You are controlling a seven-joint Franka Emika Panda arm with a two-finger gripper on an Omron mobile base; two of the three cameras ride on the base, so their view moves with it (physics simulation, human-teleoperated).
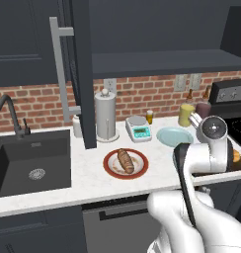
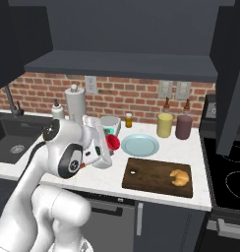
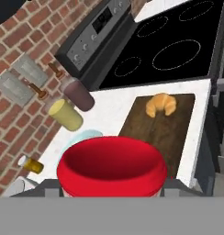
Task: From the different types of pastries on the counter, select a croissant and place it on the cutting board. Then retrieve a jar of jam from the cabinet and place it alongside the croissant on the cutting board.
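The fingers (image 2: 111,143) are closed on the jar (image 2: 112,142), held in the air above the worktop (image 2: 92,179) just left of the blue plate (image 2: 140,144). In the hand view the jar (image 3: 112,166) sits large and red at the bottom, its open mouth toward the camera; the fingertips themselves are mostly hidden behind it, so the grip is judged from how the jar sits between them.

The croissant (image 2: 179,177) lies on the right part of the board (image 2: 151,174), which rests on the worktop between the plate and the stove (image 2: 230,182). In the hand view the croissant (image 3: 161,104) is at the far end of the board (image 3: 164,133).

The loaf (image 1: 126,160) lies on a red-rimmed plate (image 1: 112,165) right of the sink (image 1: 23,168). The cabinet door (image 1: 83,74) stands open, edge-on, with its bar handle (image 1: 58,69) to its left. A yellow bottle (image 2: 165,124) and a maroon bottle (image 2: 183,126) stand by the brick wall behind the blue plate.
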